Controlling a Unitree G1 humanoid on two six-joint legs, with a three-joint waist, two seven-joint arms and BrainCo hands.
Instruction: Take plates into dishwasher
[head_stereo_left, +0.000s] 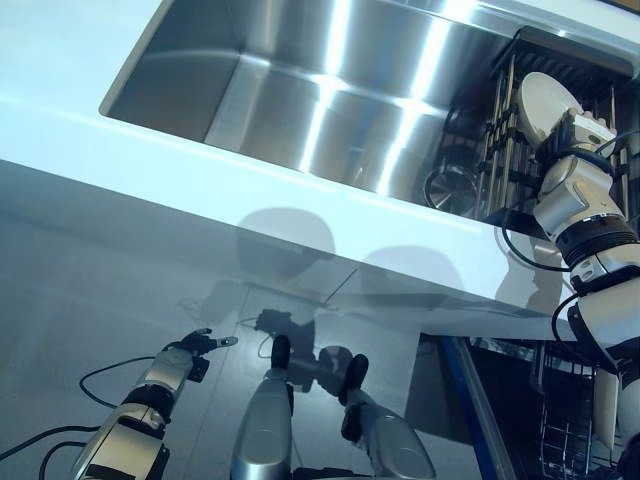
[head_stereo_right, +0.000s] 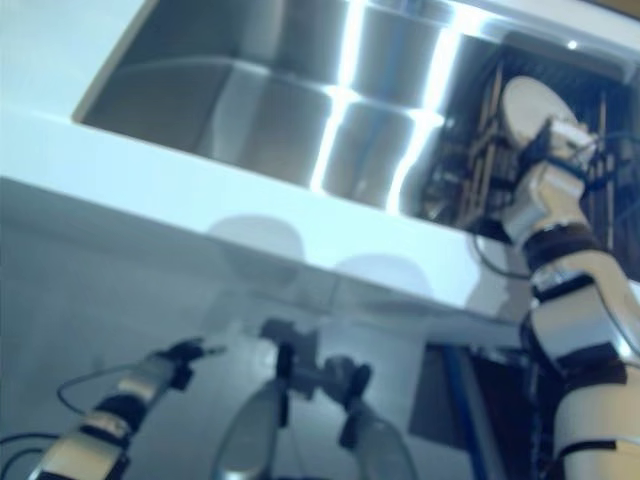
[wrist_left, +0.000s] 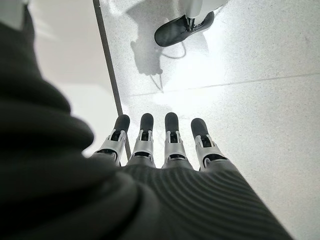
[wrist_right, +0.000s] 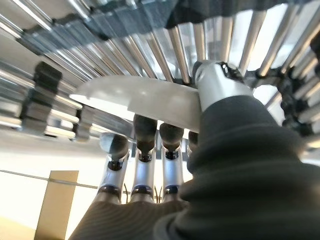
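Down by the floor (wrist_left: 260, 100), the left hand (head_stereo_left: 196, 345) hangs low beside the cabinet front (head_stereo_left: 120, 290), its fingers (wrist_left: 171, 135) straight and relaxed, holding nothing. Higher up, a pale counter (head_stereo_left: 150, 160) edges a deep steel sink (head_stereo_left: 300, 90). At the sink's right end stands a dark wire rack (head_stereo_left: 505, 150). There the right hand (head_stereo_left: 565, 135) grips 1 white plate (head_stereo_left: 540, 105), its thumb (wrist_right: 217, 82) on one face and its fingers (wrist_right: 145, 135) on the other, the plate upright among the rack's metal bars (wrist_right: 175, 45). Below the counter's right end, a dishwasher basket (head_stereo_left: 565, 420) shows.
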